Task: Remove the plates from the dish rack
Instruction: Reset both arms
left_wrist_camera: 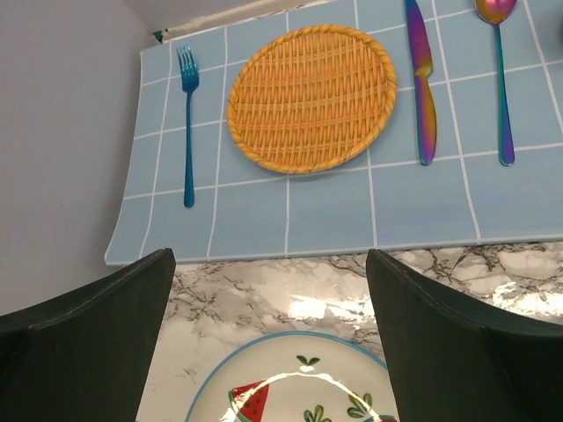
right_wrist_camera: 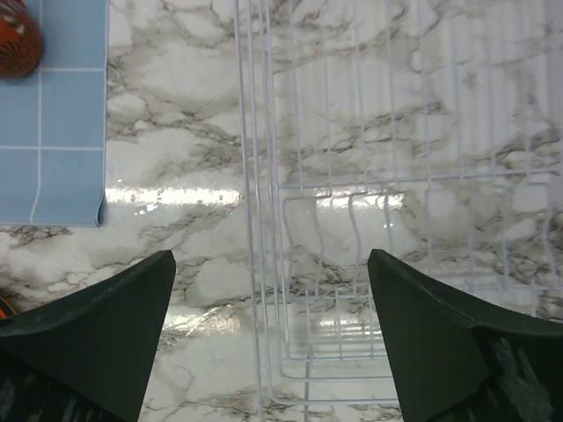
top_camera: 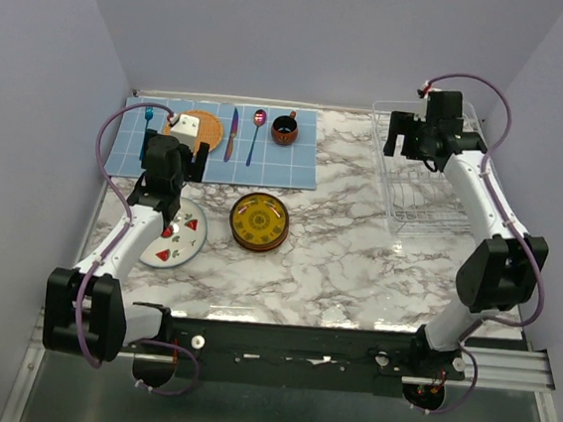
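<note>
I see a white counter of grey-veined marble, boxed in by plain pale lavender walls on three sides. A blue tiled placemat lies at the far left. On it are an orange woven disc, a blue fork, an iridescent knife and spoon, and a red-brown mug.

The white wire dish rack stands at the far right; through its wires only marble shows. My right end effector hovers over it, spread wide and holding nothing.

The plates I can see lie flat on the counter. A mustard-yellow plate tops a small stack near the middle. A white plate with red wedges sits at the left, just in front of the placemat. My left end effector hangs above it, fully spread and empty.
</note>
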Action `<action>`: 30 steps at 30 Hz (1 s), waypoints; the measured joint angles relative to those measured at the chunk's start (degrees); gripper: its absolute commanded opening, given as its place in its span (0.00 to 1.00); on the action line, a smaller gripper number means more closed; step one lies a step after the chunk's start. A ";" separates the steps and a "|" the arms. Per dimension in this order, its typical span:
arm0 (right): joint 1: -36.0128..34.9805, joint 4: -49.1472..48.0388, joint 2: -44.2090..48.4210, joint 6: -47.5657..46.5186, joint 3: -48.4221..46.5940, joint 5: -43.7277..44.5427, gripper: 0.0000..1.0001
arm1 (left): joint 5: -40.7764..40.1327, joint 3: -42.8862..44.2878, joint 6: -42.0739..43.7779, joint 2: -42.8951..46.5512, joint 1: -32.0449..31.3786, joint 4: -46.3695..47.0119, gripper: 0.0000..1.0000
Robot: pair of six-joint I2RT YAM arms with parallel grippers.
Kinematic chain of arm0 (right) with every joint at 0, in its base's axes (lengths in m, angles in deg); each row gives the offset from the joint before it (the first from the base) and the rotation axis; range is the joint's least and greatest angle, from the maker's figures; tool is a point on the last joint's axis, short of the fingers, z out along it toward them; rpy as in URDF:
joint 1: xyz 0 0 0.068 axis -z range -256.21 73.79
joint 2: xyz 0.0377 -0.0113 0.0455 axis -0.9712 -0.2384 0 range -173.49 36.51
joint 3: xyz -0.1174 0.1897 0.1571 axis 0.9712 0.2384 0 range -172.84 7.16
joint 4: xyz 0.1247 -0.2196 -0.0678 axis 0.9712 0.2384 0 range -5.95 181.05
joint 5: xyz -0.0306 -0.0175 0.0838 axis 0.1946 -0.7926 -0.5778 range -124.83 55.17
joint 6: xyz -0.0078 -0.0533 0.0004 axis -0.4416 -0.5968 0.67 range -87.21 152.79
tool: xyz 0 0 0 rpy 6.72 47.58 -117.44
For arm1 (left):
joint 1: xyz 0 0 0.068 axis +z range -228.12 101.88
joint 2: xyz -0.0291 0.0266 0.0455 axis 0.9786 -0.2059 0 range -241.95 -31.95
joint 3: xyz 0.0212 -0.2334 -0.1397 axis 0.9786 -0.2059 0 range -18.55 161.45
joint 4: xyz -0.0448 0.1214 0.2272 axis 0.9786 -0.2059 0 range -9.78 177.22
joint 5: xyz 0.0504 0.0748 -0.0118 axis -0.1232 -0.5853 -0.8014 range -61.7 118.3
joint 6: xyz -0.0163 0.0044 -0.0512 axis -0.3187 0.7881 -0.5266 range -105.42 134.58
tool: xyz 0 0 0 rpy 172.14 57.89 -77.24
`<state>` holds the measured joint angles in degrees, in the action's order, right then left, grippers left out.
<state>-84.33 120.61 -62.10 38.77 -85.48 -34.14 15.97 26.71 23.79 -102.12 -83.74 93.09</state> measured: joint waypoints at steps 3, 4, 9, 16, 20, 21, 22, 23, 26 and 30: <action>0.00 -1.70 5.84 -2.62 2.05 3.37 1.00 | -0.02 0.00 0.39 0.55 0.00 0.35 0.99; 0.00 -2.64 8.70 -3.76 3.52 4.57 1.00 | -0.04 0.09 0.37 0.72 0.00 0.52 0.99; 0.00 -7.34 21.29 -8.11 9.46 8.11 1.00 | -0.31 1.75 0.13 0.74 0.00 0.46 0.99; 0.00 -10.95 26.62 -12.09 14.73 9.44 1.00 | -2.25 1.99 -0.52 2.29 0.02 1.38 0.99; 0.00 -13.25 28.85 -13.81 19.61 9.60 1.00 | -2.16 1.55 -0.52 7.10 0.04 1.53 0.99; 0.00 -13.68 29.79 -14.32 20.85 9.60 1.00 | -2.14 1.68 -0.52 8.26 0.04 1.53 0.99; 0.00 -13.97 30.18 -14.62 21.31 9.62 1.00 | -2.05 2.12 -0.52 8.98 0.04 1.36 0.99; 0.00 -14.51 30.67 -14.93 21.64 9.79 1.00 | -2.01 2.80 -0.50 9.29 0.07 1.20 0.99; 0.00 -16.65 31.69 -15.54 22.21 10.23 1.00 | -1.77 5.20 -0.48 9.11 0.04 0.61 0.99; 0.00 -19.43 33.81 -16.81 23.28 10.29 1.00 | -1.44 7.82 -0.52 9.09 0.07 -0.20 0.99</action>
<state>-84.33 101.18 -28.29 21.96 -62.20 -23.85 14.52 34.53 23.27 -93.02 -83.68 92.90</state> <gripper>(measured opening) 0.996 0.987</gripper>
